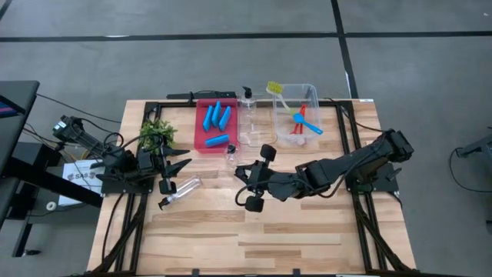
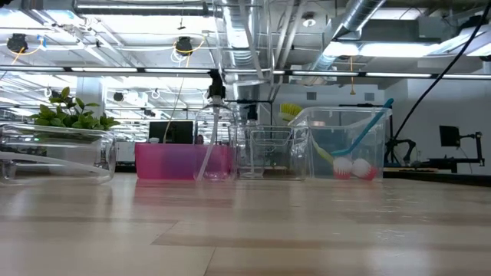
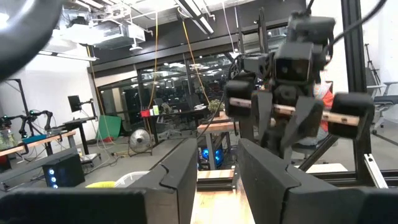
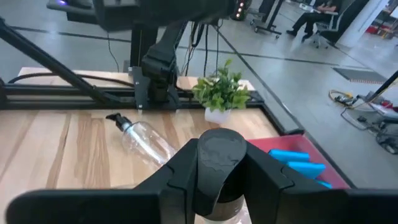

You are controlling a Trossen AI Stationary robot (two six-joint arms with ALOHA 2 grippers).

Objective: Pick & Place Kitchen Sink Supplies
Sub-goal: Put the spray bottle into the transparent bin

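Observation:
My right gripper [image 1: 241,173] is over the table's middle and points toward the left edge. It is shut on a small clear bottle with a black top [image 4: 221,158]. Another such bottle [image 1: 231,151] stands on the wood by the red tray's near right corner. A third one [image 1: 181,190] lies on its side at the near left. Just beyond it, my left gripper [image 1: 181,162] hangs open with nothing between its fingers. Blue sponges [image 1: 217,119] lie in the red tray [image 1: 201,142]. Brushes [image 1: 304,119] are in a clear bin. My right gripper pinches the bottle's black top [image 4: 221,149] between its two fingers [image 4: 177,171], one on each side. The fingers come nearly level from the table's right, tipped slightly down. The clear body [image 4: 221,214] hangs upright below them, above the table.
A green plant [image 1: 157,135] stands at the far left beside my left arm. Between the tray and the brush bin [image 1: 311,92], a clear bin [image 1: 257,135] holds one more pump bottle [image 1: 247,98]. Bare wood [image 1: 254,238] stretches along the near half.

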